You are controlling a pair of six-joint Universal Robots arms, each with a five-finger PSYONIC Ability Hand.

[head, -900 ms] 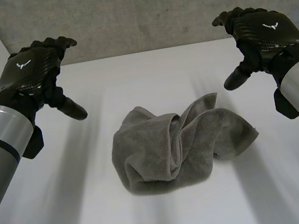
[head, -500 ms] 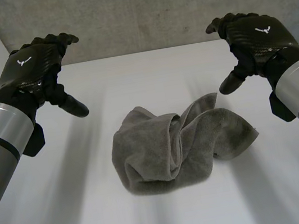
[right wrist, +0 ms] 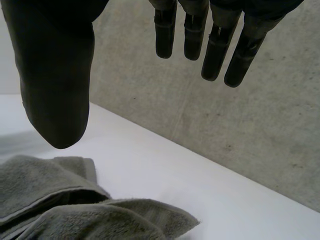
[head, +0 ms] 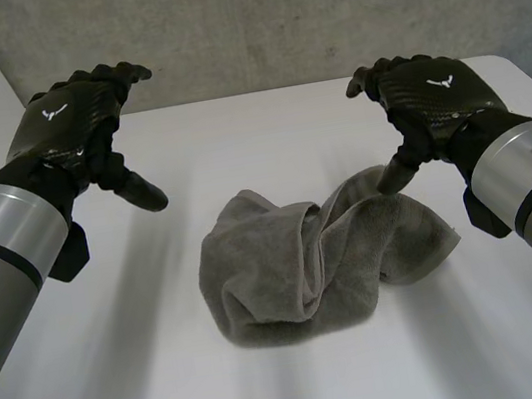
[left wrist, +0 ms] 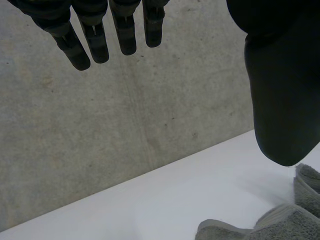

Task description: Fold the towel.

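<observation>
One grey towel [head: 316, 257] lies crumpled in a loose heap near the middle of a white table [head: 235, 133], with several thick folds running across it and one flap spread out toward the robot's right. Two black robot hands are raised above the table, one on each side of the towel, in front of a grey concrete wall [head: 268, 17]. The left hand [head: 72, 124] hovers well apart from the towel, over bare table on the far left; its fingers [left wrist: 100, 30] are straight and spread, its thumb stands out from them, and it holds nothing. The right hand [head: 427, 98] is nearer the cloth, above its far right corner; its fingers [right wrist: 215, 40] are likewise straight and parted, gripping nothing. The right thumb points down, with its tip just over the towel's far edge; whether it touches the cloth cannot be told. In each wrist view a part of the towel lies on the table below the thumb.
</observation>
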